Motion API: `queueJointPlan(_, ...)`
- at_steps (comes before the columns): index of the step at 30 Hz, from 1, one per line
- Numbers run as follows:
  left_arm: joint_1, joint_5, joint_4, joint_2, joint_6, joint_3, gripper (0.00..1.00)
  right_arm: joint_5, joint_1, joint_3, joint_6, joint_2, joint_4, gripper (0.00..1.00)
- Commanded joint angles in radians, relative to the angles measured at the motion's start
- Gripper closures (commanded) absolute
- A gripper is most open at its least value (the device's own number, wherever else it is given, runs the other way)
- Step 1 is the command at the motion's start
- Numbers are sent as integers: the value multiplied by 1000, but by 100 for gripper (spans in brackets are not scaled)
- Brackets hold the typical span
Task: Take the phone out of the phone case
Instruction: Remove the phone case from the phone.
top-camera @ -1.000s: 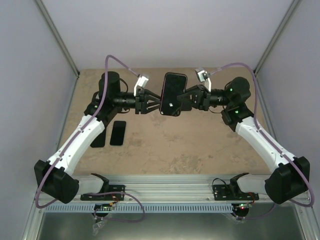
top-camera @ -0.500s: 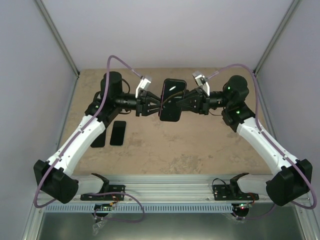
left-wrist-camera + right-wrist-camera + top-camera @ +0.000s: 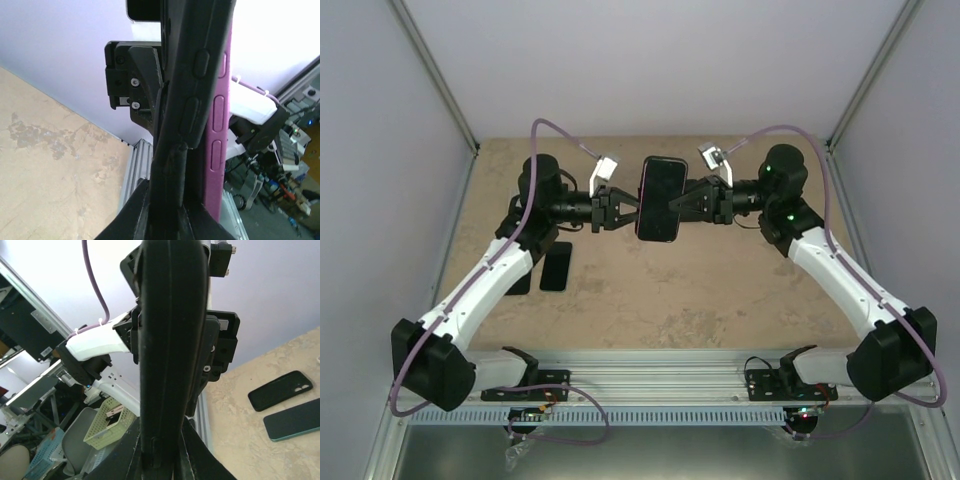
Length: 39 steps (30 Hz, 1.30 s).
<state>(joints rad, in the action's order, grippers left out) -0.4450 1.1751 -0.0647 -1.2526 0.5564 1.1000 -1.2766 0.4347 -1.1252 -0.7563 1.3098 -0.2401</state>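
Note:
The phone (image 3: 660,198) hangs in mid-air over the back of the table, dark face toward the camera, with a thin pink rim. My left gripper (image 3: 637,209) is shut on its left edge and my right gripper (image 3: 679,204) on its right edge. In the left wrist view my left gripper (image 3: 175,155) pinches a black edge with side buttons (image 3: 192,112), and the phone's magenta edge runs alongside just right of it. In the right wrist view my right gripper (image 3: 162,432) clamps the phone case's black edge (image 3: 170,330); no magenta shows there.
Two dark flat items lie on the table at the left: a phone (image 3: 557,265) and a black case (image 3: 518,277), partly under the left arm. The right wrist view shows the same case (image 3: 280,390) and phone (image 3: 292,420). Grey walls enclose the table.
My left gripper has closed onto the phone's left edge. Both arms have drawn in slightly and the phone has turned more upright, drifting a little left.

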Motion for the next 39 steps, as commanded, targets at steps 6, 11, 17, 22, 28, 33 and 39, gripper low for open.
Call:
queueJointPlan(6, 72, -110, -459, -39, 488, -117, 100, 42, -50, -60, 182, 9, 188, 50)
queueJointPlan(11, 78, -155, -409, -48, 500, -129, 100, 158, -71, -129, 343, 9, 358, 33)
queueJointPlan(17, 80, -182, -411, -52, 532, -154, 100, 331, -68, -212, 576, 1, 525, 28)
queueJointPlan(22, 83, -212, -376, -75, 557, -157, 100, 537, -27, -306, 826, 10, 651, 26)
queueJointPlan(28, 86, -209, -408, -111, 616, -154, 100, 679, 48, -349, 1055, -1, 733, 25)
queueJointPlan(33, 86, -208, -413, -136, 637, -149, 100, 716, 121, -379, 1207, -2, 813, 22)
queueJointPlan(39, 88, -205, -402, -159, 647, -144, 100, 868, 226, -357, 1339, -11, 842, 19)
